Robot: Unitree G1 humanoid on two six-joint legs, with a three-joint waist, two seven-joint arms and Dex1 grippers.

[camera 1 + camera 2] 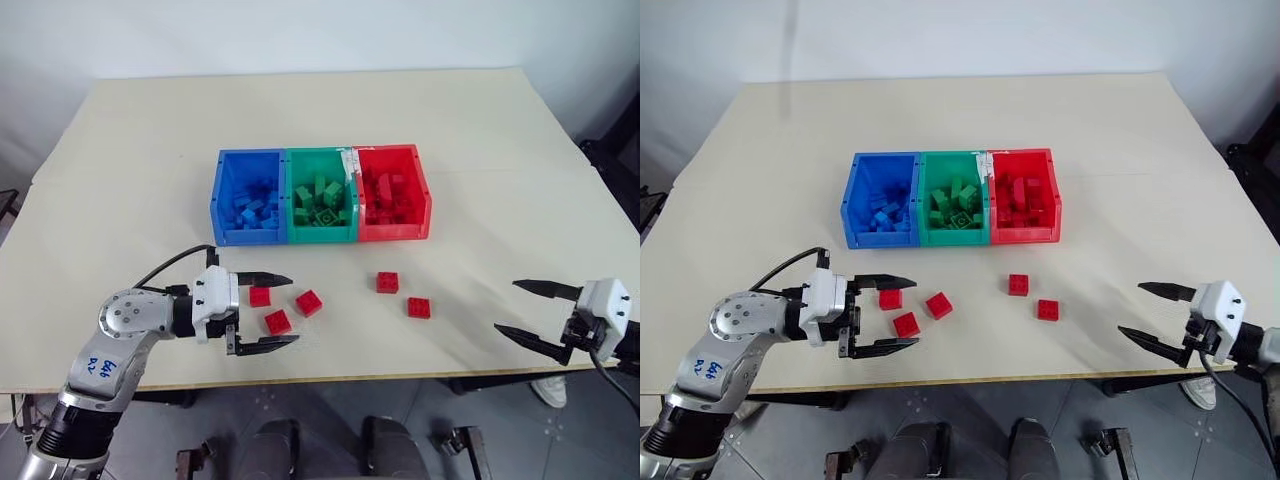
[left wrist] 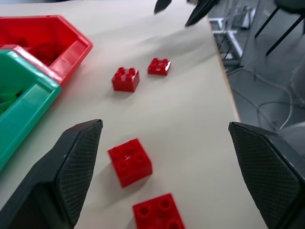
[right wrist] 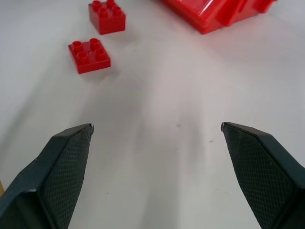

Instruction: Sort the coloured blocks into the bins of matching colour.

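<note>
Left gripper [image 1: 272, 311] hovers over the table's [image 1: 480, 130] near edge, fingers spread wide, holding nothing; three red blocks lie right at its tips: one [image 1: 260, 296] by the upper finger, one [image 1: 278, 322] between the fingers, one [image 1: 309, 302] just past them. Right gripper [image 1: 522, 309] hovers at the right edge, also wide open and empty. Two more red blocks [image 1: 388, 282] [image 1: 419, 308] lie between the grippers, in front of the red bin [image 1: 392, 193]. Blue bin [image 1: 247, 197] and green bin [image 1: 320, 196] adjoin it, each holding bricks of its own colour.
</note>
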